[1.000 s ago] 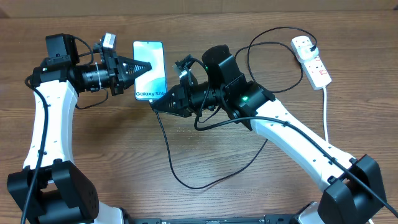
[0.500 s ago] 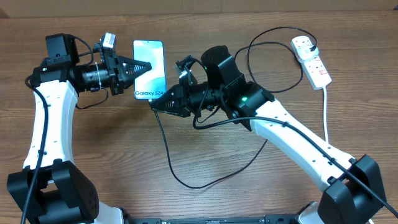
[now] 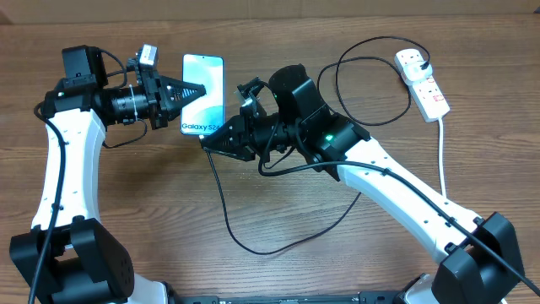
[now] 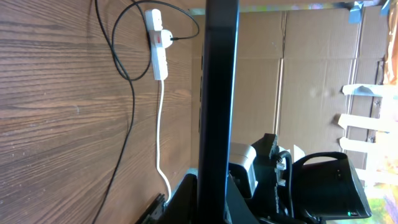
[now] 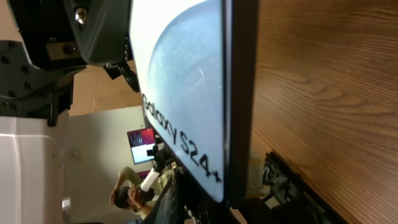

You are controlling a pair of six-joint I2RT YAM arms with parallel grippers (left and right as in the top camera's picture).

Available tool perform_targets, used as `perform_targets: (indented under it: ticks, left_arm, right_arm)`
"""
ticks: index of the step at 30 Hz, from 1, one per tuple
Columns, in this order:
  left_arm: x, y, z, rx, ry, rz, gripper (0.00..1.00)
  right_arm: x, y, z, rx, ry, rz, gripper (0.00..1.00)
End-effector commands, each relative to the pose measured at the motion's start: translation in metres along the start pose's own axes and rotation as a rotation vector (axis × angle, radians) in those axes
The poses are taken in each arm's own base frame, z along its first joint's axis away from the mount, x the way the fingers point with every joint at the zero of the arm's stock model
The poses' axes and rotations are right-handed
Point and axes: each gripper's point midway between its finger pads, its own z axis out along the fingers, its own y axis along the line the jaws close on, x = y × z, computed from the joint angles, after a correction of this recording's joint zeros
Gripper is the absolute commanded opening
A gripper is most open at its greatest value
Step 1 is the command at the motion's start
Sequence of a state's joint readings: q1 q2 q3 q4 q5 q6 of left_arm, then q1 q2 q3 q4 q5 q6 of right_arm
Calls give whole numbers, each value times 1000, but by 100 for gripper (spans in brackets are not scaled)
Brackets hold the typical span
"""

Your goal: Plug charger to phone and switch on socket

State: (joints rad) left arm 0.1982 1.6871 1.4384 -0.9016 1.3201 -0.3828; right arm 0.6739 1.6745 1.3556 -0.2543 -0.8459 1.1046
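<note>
The phone (image 3: 205,89), its light blue screen facing up and the "Galaxy S24" text at its near end, is held by its left edge in my left gripper (image 3: 196,91), which is shut on it. The left wrist view shows the phone (image 4: 214,93) edge-on between the fingers. My right gripper (image 3: 207,140) is shut on the charger's connector tip, right at the phone's near end. In the right wrist view the phone (image 5: 180,93) looms large in the middle and the tip is hidden under its end. The charger cable (image 3: 228,219) loops across the table to the socket (image 3: 422,80).
The socket's thick white cord (image 3: 442,160) runs down the right side of the table. The black cable (image 4: 127,124) and the socket (image 4: 159,43) show far off in the left wrist view. Cardboard boxes (image 4: 311,62) stand beyond the table. Both arms meet at the table's upper middle.
The right gripper has edged left and slightly up against the phone's near end. The phone has shifted a little to the right at its top. The left arm holds still.
</note>
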Motion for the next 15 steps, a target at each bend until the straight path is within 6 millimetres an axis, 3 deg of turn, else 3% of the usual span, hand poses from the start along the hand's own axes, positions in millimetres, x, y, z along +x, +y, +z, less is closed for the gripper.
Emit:
perform_targets:
  ticks: [1,6,12,15]
  left_arm:
    - [19,-28,6,119,77,4,4]
    - [16,-22,6,79,60,5,4]
    - [-1,-6,5,-22,-10,29,4]
    - [-11,4,-1,-77,-56,27,4]
  right_arm:
    - [-33,3,-10,29,-170,-10,10]
    - [-33,1,-10,33,-169,-9,23]
    - [-37,-3,-13,52,-180,-37,27]
    - [-39,-15,-15,98,-198,-19,27]
